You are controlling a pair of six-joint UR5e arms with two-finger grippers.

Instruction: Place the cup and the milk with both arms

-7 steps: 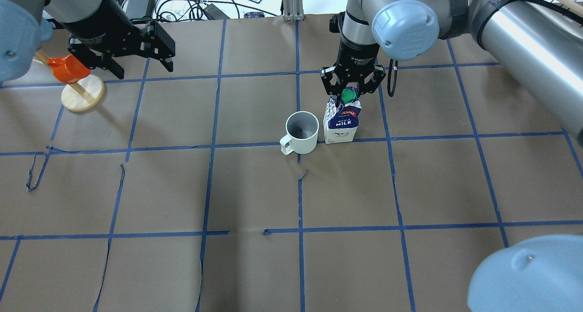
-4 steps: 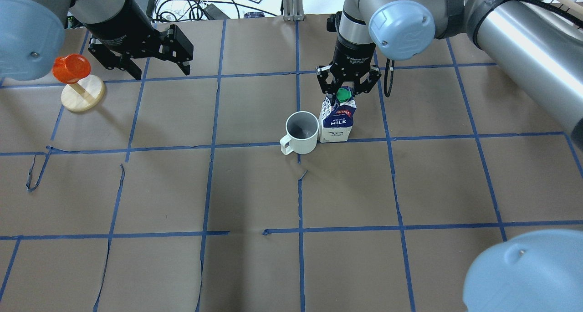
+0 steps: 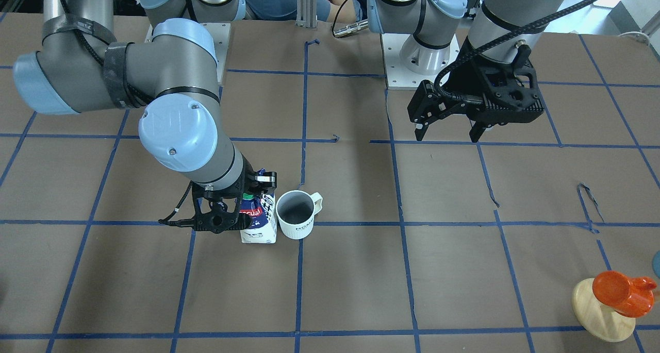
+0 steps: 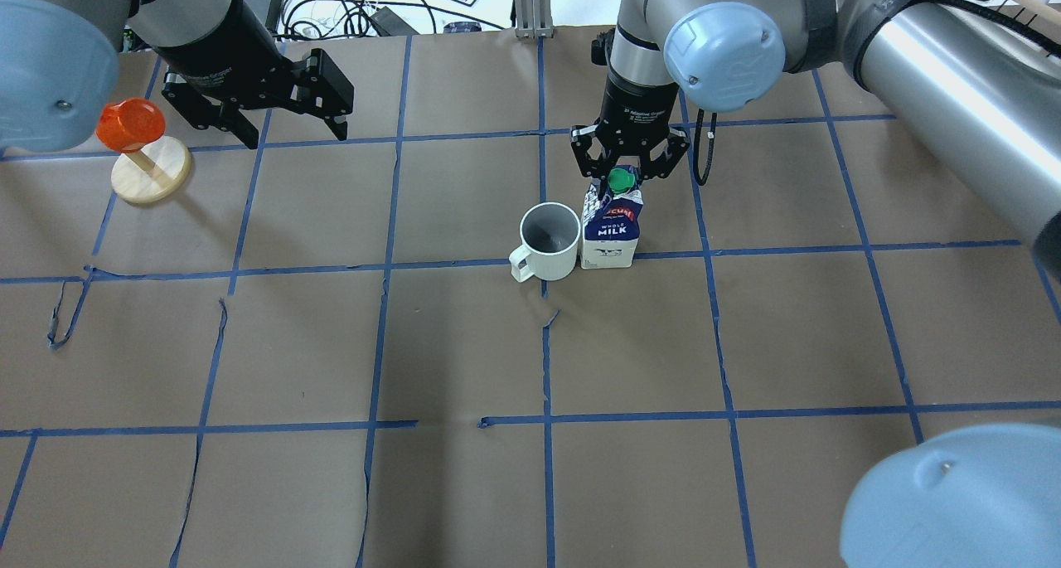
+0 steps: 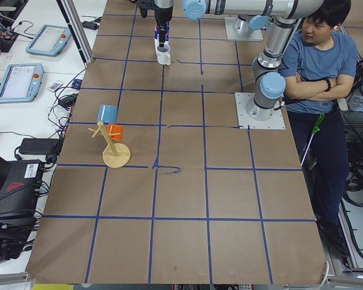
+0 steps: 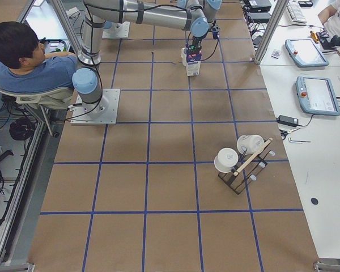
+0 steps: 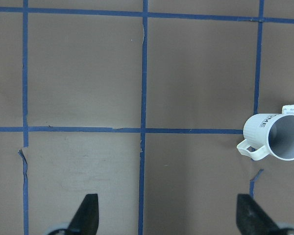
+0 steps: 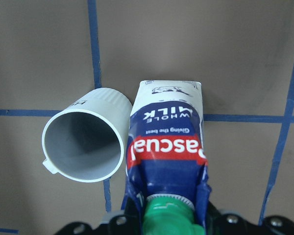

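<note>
Setting the milk carton [image 4: 611, 236] down next to the white "HOME" mug [image 4: 549, 240] looks like the step in hand. Both stand just above the centre of the overhead frame. The carton's base is on or very near the horizontal blue tape line [image 4: 746, 253]. The right hand [image 4: 623, 172] comes in from the upper right and is clamped on the carton's gable top around the green screw cap [image 8: 166, 215]. The carton's side is right against the mug's wall, and from these views I cannot tell whether they touch or a sliver of gap remains.

To finish well, I judge the carton's base should sit flat on the desk [image 4: 464, 344] before the fingers part. A release from any height could let a tall, narrow box rock into the mug. The fingers should open only as far as needed, since the mug is so close. The hand should then rise straight up, clear of the cap, before it moves sideways.

The left hand [image 4: 294, 137], in the upper left of the overhead frame, is spread wide and holds nothing. It is well apart from the mug and from the orange cup [image 4: 128, 124]
</note>
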